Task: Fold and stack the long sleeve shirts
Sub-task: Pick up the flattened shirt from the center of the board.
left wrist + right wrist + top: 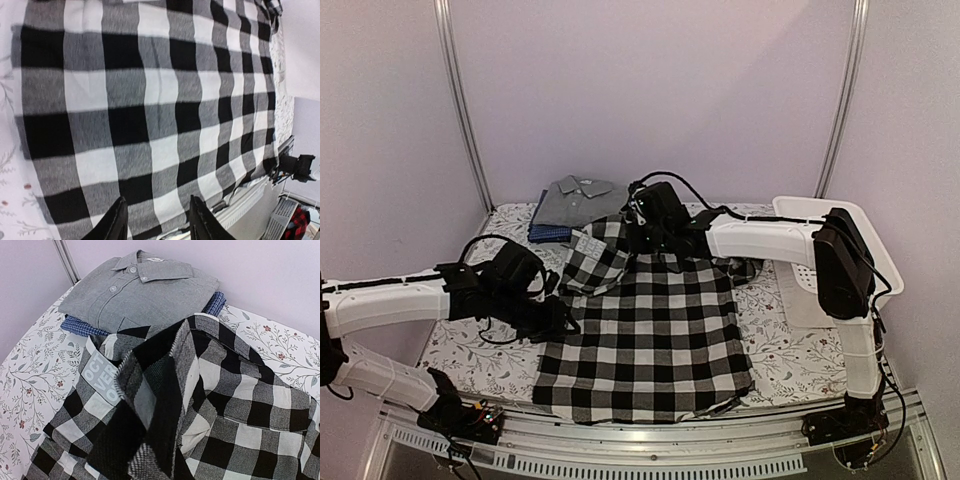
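Observation:
The black-and-white checked shirt (650,330) lies spread flat in the middle of the table, its collar end raised at the back. My right gripper (643,238) is shut on that collar end. In the right wrist view the checked cloth (165,405) bunches up over the fingers and hides them. My left gripper (560,318) is at the shirt's left edge. It hangs open just above the checked cloth (150,115), with nothing between its fingers (117,222). The folded grey shirt (140,290) lies on the folded blue shirt (80,326) at the back left.
A white plastic basket (840,225) stands at the back right, under my right arm. The table carries a floral cloth (470,350). Metal frame posts (460,100) rise at both back corners. The table's front rail (650,440) runs along the shirt's hem.

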